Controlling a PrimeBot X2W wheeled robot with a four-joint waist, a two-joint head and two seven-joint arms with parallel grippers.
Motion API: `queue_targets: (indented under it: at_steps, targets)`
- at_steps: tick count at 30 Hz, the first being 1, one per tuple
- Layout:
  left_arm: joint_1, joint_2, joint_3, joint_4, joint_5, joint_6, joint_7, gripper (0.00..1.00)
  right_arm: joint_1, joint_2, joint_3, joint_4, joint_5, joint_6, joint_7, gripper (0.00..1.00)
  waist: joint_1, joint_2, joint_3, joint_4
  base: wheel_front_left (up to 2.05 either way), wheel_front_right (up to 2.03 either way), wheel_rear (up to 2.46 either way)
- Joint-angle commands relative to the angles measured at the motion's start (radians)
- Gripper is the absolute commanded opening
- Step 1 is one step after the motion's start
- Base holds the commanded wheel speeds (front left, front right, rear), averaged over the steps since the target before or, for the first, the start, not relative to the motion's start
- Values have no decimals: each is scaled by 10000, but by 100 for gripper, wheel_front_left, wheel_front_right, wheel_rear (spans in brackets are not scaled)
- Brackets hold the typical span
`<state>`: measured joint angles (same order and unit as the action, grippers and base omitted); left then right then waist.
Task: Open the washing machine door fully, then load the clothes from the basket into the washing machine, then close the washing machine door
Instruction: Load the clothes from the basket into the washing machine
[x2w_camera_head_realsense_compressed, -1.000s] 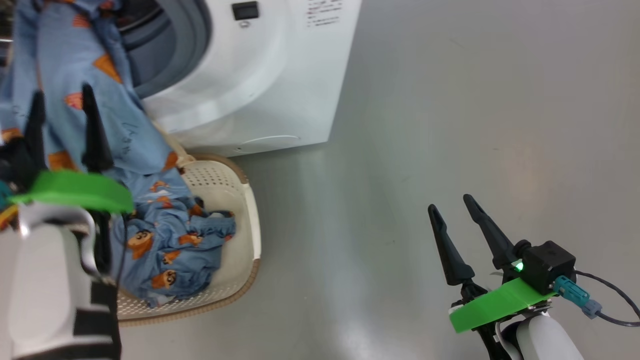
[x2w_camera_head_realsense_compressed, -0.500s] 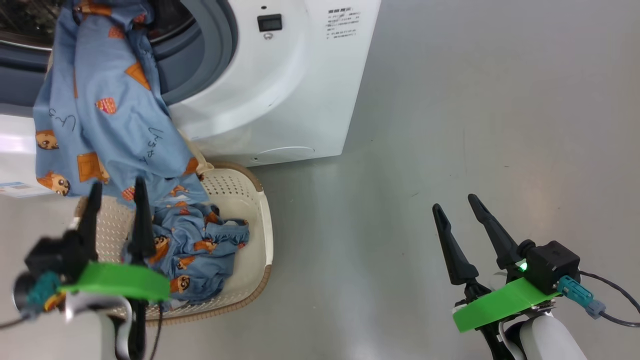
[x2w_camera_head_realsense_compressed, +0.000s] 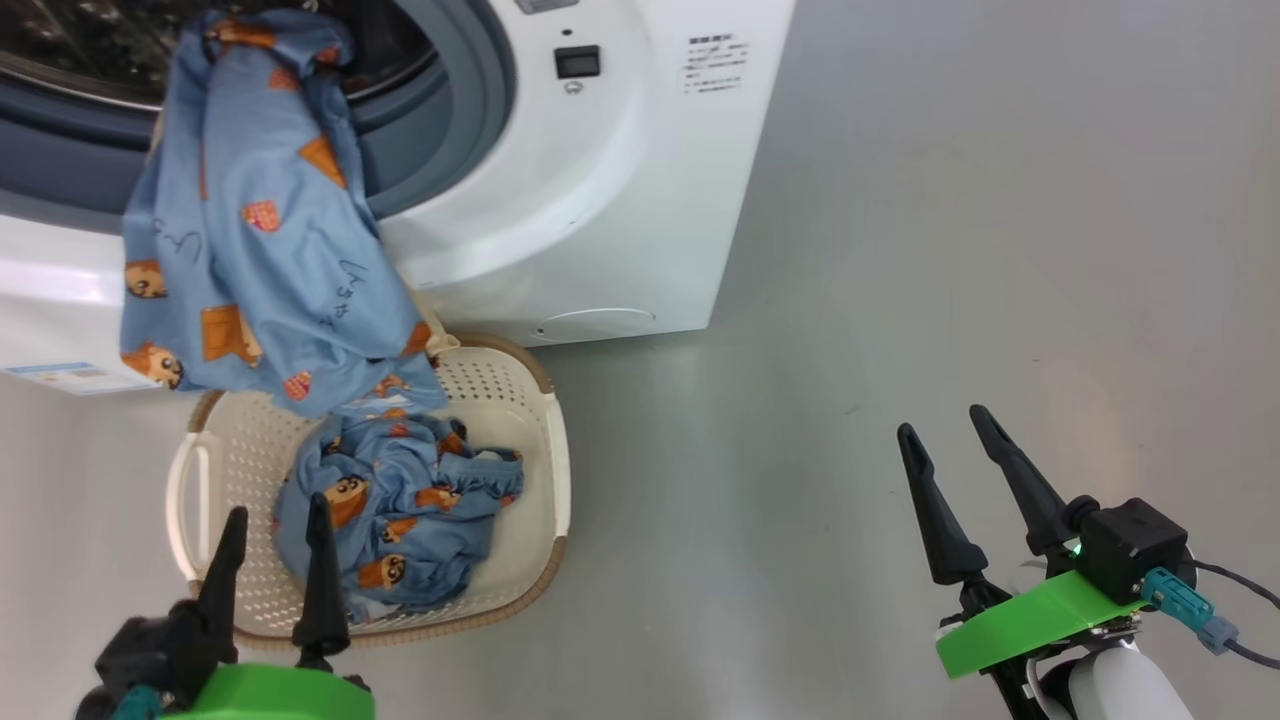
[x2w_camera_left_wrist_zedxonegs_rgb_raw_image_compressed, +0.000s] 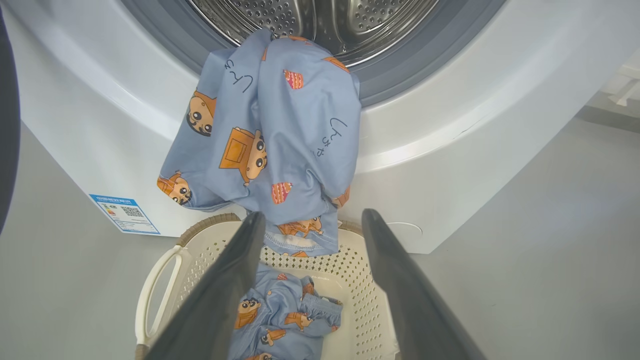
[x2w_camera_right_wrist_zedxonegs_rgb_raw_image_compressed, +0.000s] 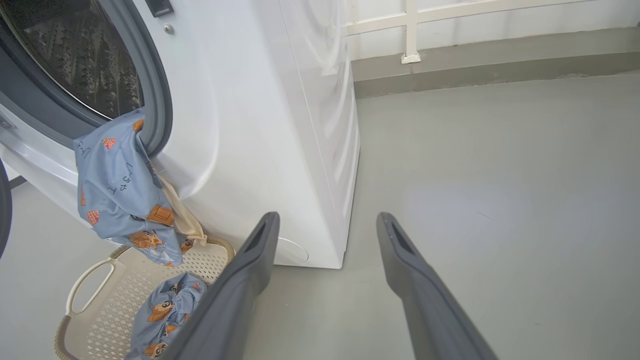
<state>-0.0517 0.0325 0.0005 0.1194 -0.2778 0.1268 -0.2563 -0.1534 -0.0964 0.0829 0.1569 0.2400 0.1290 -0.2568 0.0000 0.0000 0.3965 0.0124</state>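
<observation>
Light blue cloth printed with orange-brown cartoon faces: one garment hangs out of the washing machine directly above the basket. Its top end lies over the grey gasket into the perforated steel drum. Its lower hem dangles down to the basket's far rim; whether it touches the rim I cannot tell. A second garment of the same print lies crumpled inside the basket, toward its right half. The basket stands on the grey floor, its far rim close against the machine's white front, below the uncovered round opening. A small blue label sits on that front, beyond the basket's left handle. The left pincer hovers at the basket's near edge, its two dark fingers spread wide and holding nothing, only the right tip over the crumpled garment in the head view. The right pincer is well to the right of the basket, over bare floor, fingers likewise wide apart and empty.
</observation>
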Motion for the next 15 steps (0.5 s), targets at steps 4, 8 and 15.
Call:
queue_targets:
  at_steps: [4, 8, 15]
  targets:
    - [449, 178, 160, -736, -21, 248, -55, 100, 220, -66, 188, -205, -76, 17, -49, 100, 0, 0, -75, 247, 0, 0, 0]
    - [634, 178, 105, -1021, -38, 319, -55, 100, 245, -112, 200, -148, -82, 17, -49, 100, 0, 0, -65, 361, 0, 0, 0]
    - [741, 178, 39, -1279, -108, 462, -55, 100, 250, -136, 200, -105, -90, 17, -49, 100, 0, 0, -37, 386, 0, 0, 0]
